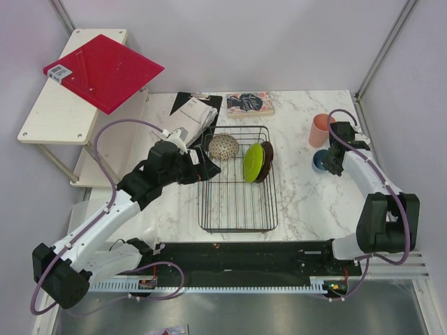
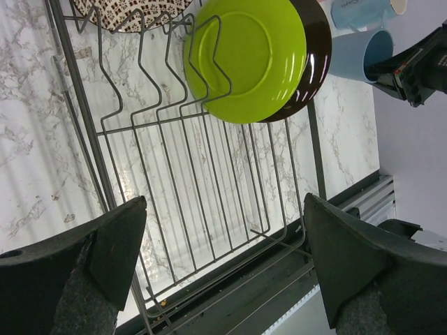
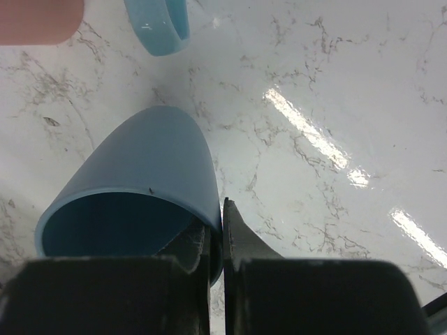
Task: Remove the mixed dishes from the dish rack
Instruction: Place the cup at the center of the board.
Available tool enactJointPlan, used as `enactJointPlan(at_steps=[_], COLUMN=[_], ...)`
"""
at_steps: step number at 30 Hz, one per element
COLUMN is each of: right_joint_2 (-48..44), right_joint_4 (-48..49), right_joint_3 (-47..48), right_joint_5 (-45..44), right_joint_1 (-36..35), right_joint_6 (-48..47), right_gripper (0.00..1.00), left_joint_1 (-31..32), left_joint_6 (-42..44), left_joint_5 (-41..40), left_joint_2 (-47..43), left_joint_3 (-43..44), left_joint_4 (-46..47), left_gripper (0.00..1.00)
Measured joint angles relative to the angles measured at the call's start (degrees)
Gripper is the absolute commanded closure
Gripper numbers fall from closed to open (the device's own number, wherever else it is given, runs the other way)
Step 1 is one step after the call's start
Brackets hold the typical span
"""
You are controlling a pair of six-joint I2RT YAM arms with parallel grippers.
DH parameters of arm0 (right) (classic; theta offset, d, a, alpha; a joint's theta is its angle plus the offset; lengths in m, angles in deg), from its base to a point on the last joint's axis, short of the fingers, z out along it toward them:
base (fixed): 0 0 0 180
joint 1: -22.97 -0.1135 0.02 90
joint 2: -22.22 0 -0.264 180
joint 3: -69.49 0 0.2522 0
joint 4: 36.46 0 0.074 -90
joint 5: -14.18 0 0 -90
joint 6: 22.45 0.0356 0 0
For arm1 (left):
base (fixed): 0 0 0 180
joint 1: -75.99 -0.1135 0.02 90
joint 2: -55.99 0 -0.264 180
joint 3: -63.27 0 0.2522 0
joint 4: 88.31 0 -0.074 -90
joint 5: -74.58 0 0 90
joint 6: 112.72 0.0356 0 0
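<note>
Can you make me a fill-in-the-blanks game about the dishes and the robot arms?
The right arm's fingers pinch a cup coloured ____.
The left arm's fingers are wide ____ near the dish rack.
The pink cup stands on the ____.
In the rack, near the lime green plate, sits a speckled ____.
Missing words: blue, open, table, bowl.

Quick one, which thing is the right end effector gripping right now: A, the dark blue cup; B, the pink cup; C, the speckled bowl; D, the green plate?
A: in the right wrist view the right end effector pinches the rim of the dark blue cup, one finger inside and one outside, while the pink cup sits apart from it.
</note>
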Motion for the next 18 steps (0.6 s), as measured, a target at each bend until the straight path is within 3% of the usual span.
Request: enactJointPlan(at_steps=[5,11,18], right_joint_2=[3.82,4.39,3.19], right_joint_4=[1.44,3.78,3.43], right_joint_3=[0.00,0.00,0.00], right_joint_5=[-0.57,-0.35,-0.26], right_joint_1=[0.17,0.63,0.76], right_joint_6=[0.76,1.33,0.98], right_gripper=[1.00,0.81,0.67], left_joint_1=[0.00,0.00,0.00], left_joint_6=[0.26,0.39,0.44], left_joint_5=[-0.39,-0.59,-0.61], left_joint_2=[0.68,1.55,2.23], left_joint_3=[0.00,0.00,0.00], left_joint_4=[-0.57,-1.07,-1.09], left_gripper=[0.00,0.00,0.01])
